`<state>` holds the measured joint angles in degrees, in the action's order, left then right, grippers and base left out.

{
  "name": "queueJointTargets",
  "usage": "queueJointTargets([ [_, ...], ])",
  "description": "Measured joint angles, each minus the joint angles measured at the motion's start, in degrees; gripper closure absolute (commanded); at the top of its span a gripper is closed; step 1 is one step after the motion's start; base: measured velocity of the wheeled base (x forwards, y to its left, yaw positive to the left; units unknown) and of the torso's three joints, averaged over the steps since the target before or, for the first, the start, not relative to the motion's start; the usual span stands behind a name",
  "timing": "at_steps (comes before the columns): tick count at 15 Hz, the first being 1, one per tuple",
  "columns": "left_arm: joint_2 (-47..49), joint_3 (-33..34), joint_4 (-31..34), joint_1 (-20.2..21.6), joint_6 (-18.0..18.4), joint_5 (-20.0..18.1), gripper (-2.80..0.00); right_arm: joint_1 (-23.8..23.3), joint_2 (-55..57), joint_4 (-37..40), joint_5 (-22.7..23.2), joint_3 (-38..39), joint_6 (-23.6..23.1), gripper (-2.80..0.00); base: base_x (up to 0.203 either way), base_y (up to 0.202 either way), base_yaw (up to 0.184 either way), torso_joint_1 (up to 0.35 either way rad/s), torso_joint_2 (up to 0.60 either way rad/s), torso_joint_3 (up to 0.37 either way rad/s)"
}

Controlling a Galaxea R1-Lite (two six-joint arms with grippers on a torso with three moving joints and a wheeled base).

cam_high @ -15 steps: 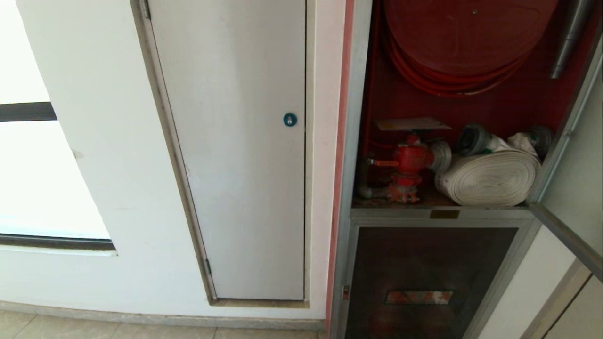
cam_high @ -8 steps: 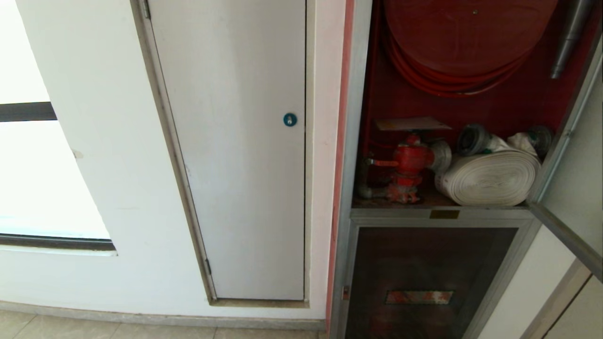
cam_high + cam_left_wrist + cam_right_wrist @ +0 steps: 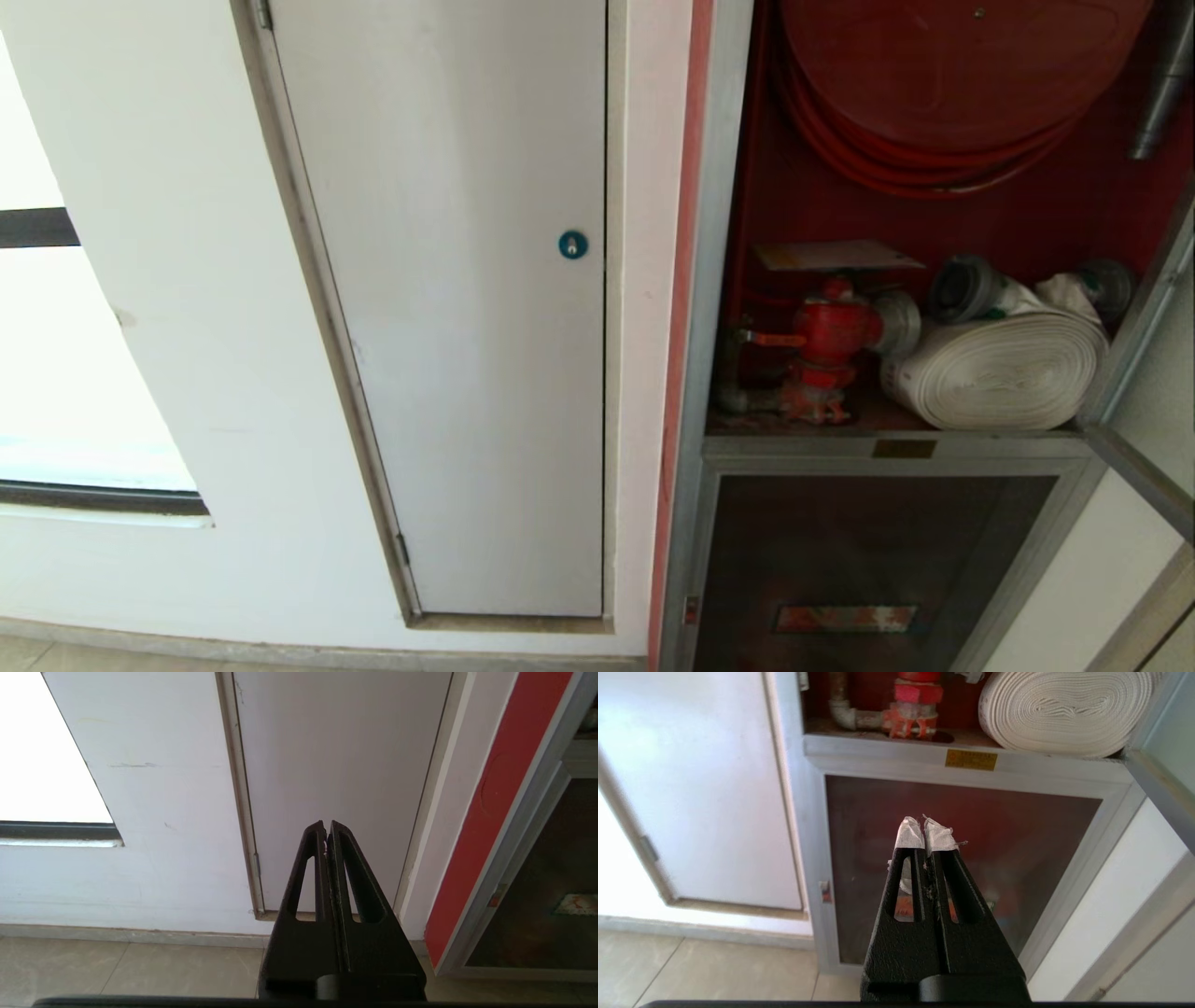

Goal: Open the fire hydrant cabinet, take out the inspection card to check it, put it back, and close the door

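Cabinet (image 3: pixel 719 280) standing open at three o'clock of the head view, its door (image 3: pixel 1162 401) swung out at the far four o'clock edge. Inside, what looks to be the card (image 3: pixel 834 255), lying flat on top of the red valve (image 3: pixel 831 331), toward two o'clock of the view. Rolled hose (image 3: pixel 1004 369) just beside the valve, at four o'clock of the card; hose reel (image 3: pixel 952 75) overhead, at one o'clock of it. Plain white door (image 3: pixel 467 280) with its blue lock (image 3: pixel 572 245) near the middle of the view: no part of the job, best left alone.

No arm in the head view. Left gripper (image 3: pixel 326 828) clenched on nothing, facing the foot of the white door. Right gripper (image 3: pixel 924 823) likewise clenched and empty, taped tips aimed at the dark lower panel (image 3: pixel 962 858) beneath the shelf, well below the card.

Judged from this: door done, card not yet in hand, so fetching it is likely the step.

- Use the right arm, being the one in front of the cabinet.
- Raise it past the shelf edge before going in, keeping off the hose.
- Spread the fingers early, well before the card.
- Come in level and take the near overhanging edge, one finger above, one below.
- Pinch lightly; laminated sheet probably slippery and bendy.
- Draw straight out, clear of the reel and the door frame.
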<state>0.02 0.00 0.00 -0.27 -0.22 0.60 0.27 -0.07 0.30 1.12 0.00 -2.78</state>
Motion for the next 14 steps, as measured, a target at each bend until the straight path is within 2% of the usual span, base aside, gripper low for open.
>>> queueJointTargets([
  [14, 0.0, 0.0, 0.0, 0.0, 0.1, 0.0, 0.0, 0.0, 0.0, 0.1, 0.0, 0.0, 0.0, 0.0, 0.197, 0.0, 0.0, 0.001, 0.0, 0.003],
])
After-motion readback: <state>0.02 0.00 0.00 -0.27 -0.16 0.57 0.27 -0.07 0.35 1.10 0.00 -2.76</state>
